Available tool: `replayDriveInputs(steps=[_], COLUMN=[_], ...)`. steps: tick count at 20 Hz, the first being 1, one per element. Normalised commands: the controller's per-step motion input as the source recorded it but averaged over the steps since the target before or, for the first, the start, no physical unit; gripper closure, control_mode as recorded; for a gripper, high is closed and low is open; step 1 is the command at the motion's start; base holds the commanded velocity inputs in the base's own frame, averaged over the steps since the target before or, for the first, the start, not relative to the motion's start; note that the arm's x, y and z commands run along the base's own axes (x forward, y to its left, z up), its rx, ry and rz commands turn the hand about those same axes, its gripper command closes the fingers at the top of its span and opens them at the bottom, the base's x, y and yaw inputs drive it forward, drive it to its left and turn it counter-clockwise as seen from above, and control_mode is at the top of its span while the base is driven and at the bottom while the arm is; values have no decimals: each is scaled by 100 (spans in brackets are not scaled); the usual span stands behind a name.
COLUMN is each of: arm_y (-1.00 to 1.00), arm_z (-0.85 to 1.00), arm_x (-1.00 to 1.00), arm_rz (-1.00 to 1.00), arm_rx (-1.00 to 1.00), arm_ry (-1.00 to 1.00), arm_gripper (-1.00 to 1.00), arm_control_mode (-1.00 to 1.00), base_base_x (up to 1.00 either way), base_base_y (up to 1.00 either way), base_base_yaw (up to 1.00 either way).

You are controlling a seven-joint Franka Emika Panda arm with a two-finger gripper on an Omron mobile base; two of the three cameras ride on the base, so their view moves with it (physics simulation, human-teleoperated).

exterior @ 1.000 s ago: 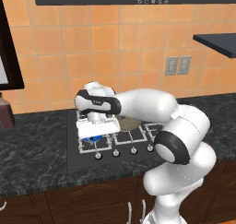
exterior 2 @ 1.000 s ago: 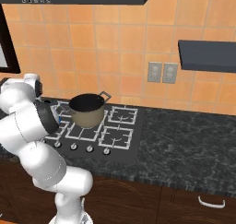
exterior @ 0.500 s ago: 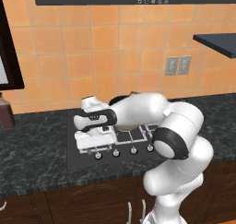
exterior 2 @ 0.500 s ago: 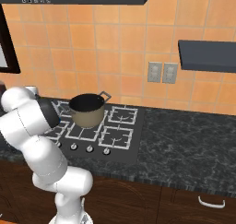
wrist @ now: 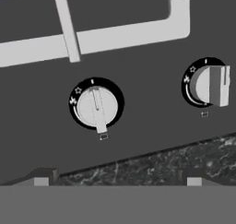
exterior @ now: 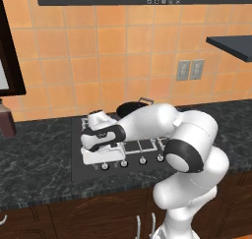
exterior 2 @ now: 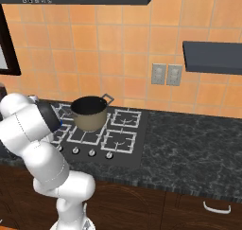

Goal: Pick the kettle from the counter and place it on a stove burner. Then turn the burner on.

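Now lowered over the stove's front edge, the gripper (wrist: pixel 117 180) hangs wide open and empty, one knob (wrist: pixel 96 106) centred just beyond its fingertips, ready for turning.

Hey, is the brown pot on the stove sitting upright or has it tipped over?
Upright. In the right base view the pot stands level on a stove grate, its dark open mouth facing up and a handle sticking out sideways.

Bronze pot (exterior 2: pixel 89 113) on back grate; round silver knobs (wrist: pixel 96 105) along stove front; wall outlets (exterior 2: pixel 166 75).
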Motion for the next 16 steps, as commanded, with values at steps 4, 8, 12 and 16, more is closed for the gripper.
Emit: replayDriveInputs(steps=[4, 8, 12, 16], arm_y=[0, 0, 0, 0], arm_z=[0, -2, -15, -24], arm_x=[10, 7, 13, 12], arm_rz=[-13, -14, -9, -5], arm_rx=[2, 0, 0, 0], arm_ry=[0, 0, 0, 0], arm_gripper=[-100, -100, -100, -100], arm_control_mode=[-100, -100, -100, -100], base_base_x=[0, 0, 0, 0], base_base_y=[0, 0, 0, 0], base_base_yaw=[0, 0, 0, 0])
